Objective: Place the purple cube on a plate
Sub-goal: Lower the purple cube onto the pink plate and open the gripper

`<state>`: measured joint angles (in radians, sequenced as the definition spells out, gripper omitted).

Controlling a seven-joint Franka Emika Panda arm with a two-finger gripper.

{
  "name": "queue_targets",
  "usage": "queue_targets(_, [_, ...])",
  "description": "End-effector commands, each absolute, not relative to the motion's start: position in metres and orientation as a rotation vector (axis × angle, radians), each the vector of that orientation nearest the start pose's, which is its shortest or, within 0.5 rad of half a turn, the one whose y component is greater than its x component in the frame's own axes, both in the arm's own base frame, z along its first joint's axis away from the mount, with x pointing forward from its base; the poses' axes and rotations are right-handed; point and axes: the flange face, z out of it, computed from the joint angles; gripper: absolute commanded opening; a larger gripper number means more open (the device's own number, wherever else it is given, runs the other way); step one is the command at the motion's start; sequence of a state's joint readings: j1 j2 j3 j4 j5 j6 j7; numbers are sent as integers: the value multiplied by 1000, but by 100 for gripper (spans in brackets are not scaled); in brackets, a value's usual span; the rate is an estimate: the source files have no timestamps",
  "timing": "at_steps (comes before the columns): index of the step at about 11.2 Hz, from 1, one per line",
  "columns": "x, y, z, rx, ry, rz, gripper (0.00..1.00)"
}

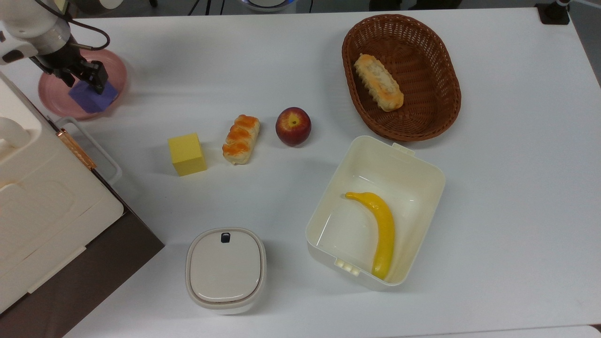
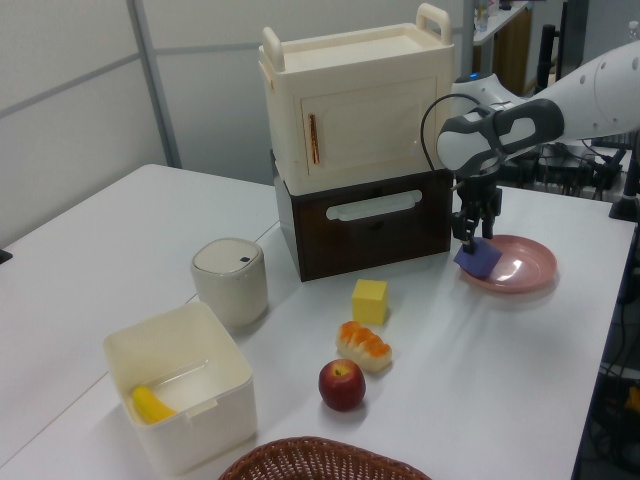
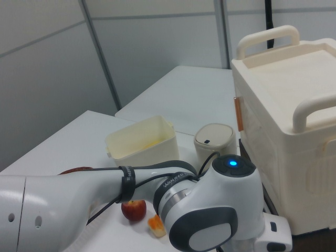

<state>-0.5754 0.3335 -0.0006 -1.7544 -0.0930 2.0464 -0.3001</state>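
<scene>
- Your gripper (image 1: 82,77) (image 2: 476,228) hung over the pink plate (image 1: 117,70) (image 2: 530,262) near the desk's far left corner in the top view; I cannot tell whether its fingers gripped or had let go.
- You had the purple cube (image 1: 94,97) (image 2: 479,259) tilted, touching the plate at its rim nearest the yellow cube (image 1: 187,154) (image 2: 369,301).
- The gripper's tips sat right at the purple cube's top.

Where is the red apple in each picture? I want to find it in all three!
Top view: the apple sits mid-table, between the bread roll and the wicker basket.
Left view: the apple is low in the middle, right by the roll.
Right view: the apple peeks out under the robot arm.
Shared landmark: the bread roll beside it.
</scene>
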Motion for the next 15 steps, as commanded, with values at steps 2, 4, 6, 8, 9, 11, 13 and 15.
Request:
queue_targets(2, [516, -352, 383, -3152, 343, 135, 70])
queue_targets(4, [504, -368, 387, -3149, 301, 153, 70])
queue_targets(6, [484, -388, 394, -3148, 231, 183, 72])
queue_targets(8, [479, -392, 398, -3150, 205, 186, 81])
queue_targets(9, [480, -391, 397, -3147, 215, 186, 97])
queue_targets(11, [492, -377, 395, -3127, 223, 160, 100])
queue_targets(13, [505, -362, 394, -3077, 254, 94, 100])
queue_targets(15, [513, -345, 397, -3068, 235, 118, 100])
